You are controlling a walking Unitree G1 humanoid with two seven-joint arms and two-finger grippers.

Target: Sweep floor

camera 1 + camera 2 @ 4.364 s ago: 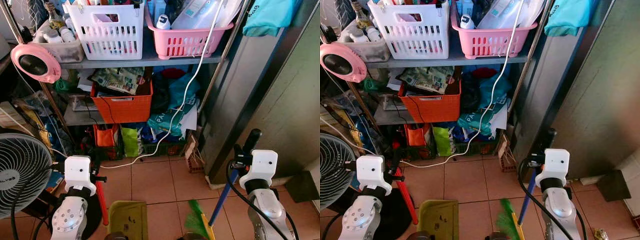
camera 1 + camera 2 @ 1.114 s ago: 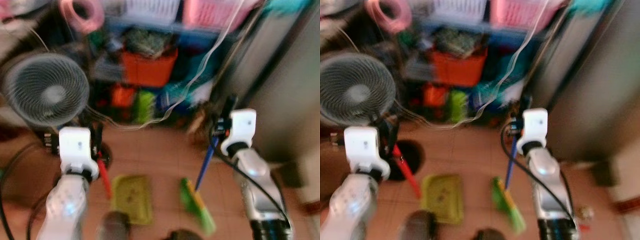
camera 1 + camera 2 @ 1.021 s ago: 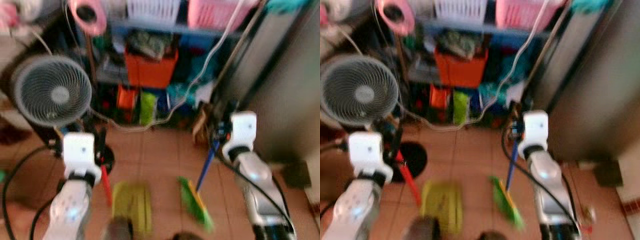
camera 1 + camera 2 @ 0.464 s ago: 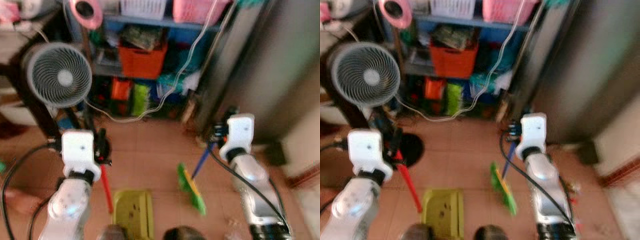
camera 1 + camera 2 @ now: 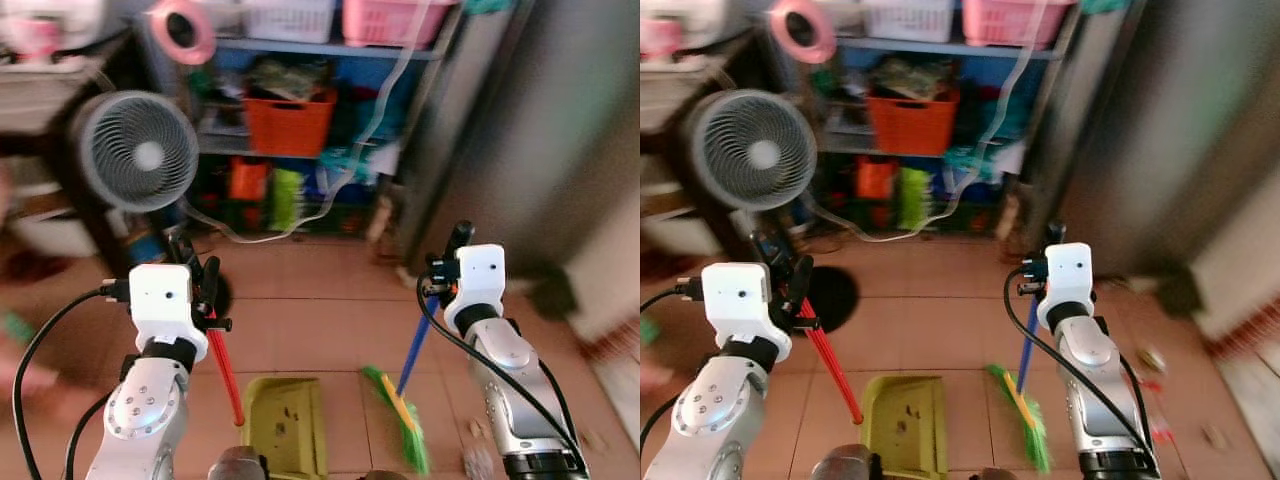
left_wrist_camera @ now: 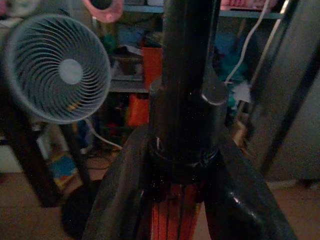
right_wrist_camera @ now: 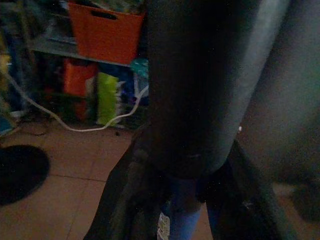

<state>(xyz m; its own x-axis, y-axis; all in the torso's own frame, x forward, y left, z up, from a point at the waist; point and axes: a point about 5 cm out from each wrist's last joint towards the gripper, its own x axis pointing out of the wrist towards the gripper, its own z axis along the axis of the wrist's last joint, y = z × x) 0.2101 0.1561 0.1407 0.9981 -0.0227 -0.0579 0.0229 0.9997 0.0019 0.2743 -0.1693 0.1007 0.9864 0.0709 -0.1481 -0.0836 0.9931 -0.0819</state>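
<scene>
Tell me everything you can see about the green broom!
The broom has a flat head of bright green bristles with a yellow strip along the top and a thin blue stick. Its bristles rest on the brown floor tiles, beside the yellow-green dustpan. The stick leans up to the right gripper, whose jaws are shut on it near the top.

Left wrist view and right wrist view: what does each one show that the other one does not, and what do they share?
Left wrist view: the left gripper closed on the red dustpan handle, with the round fan and the pink ring lamp behind it.
Right wrist view: the right gripper closed on the blue broom handle, a lime green bag and the tiled floor.
Shared: the cluttered shelf with the orange basket and the white cable.
</scene>
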